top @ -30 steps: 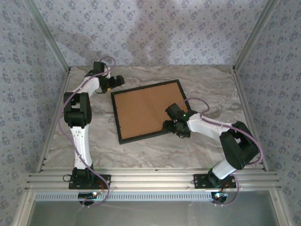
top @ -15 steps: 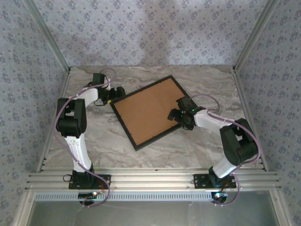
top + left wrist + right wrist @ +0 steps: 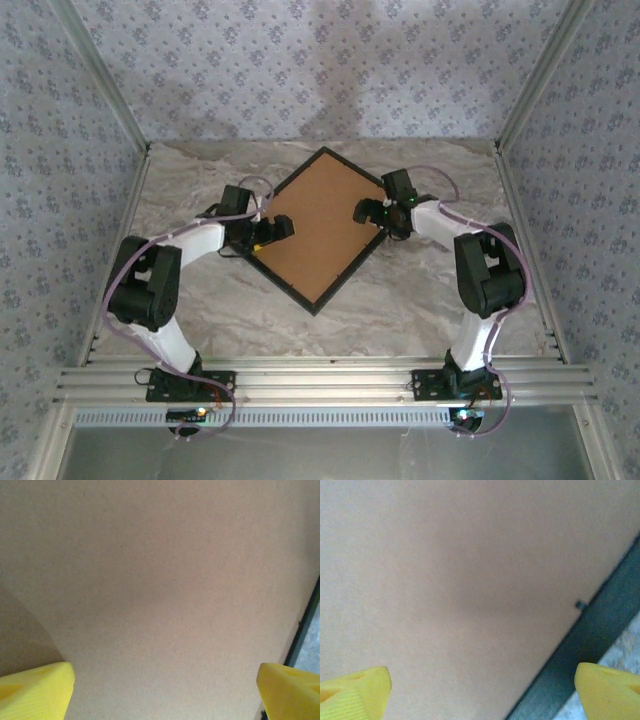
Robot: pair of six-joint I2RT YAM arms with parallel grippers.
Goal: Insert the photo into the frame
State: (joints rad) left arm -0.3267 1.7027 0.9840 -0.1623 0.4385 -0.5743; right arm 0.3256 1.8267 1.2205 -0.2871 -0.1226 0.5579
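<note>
Fingertips [image 3: 35, 690] of the left tool [image 3: 272, 230] stand spread wide, and we see nothing gripped between them. This tool hangs over the brown backing board [image 3: 320, 225], just inside the left edge of the frame [image 3: 352, 273]; we cannot tell whether it touches the board. The frame lies flat in the middle of the marble desk [image 3: 420, 300], turned so its corners point like a diamond, with the board facing up inside it. Near the frame's right corner we find the right tool [image 3: 368, 212], also wide open and empty. In its wrist view the black rail runs diagonally between board and desk.
</note>
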